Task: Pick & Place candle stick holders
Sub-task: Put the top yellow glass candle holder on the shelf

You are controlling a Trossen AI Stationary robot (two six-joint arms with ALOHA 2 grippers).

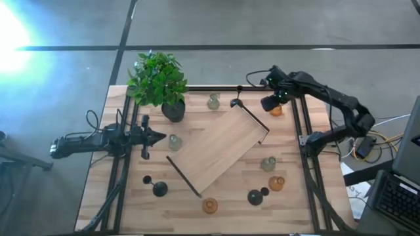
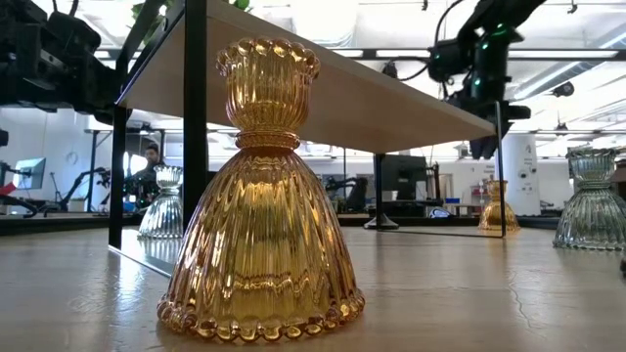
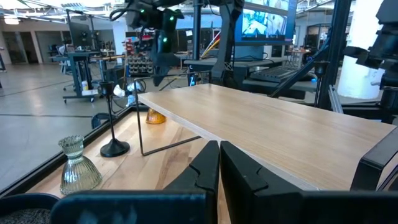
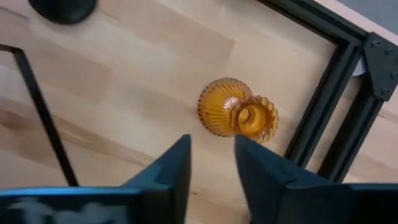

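The right gripper (image 4: 211,163) hangs above an amber holder (image 4: 235,115) standing upright on the table (image 1: 118,196) at the far right corner, just beside the frame rail (image 4: 323,112). Its fingers are spread and empty. To grasp well, centre the neck between both fingers (the rail leaves little room), descend vertically, then close. The left gripper (image 3: 219,168), fingers pressed together, waits at the left of the raised shelf (image 1: 220,147).
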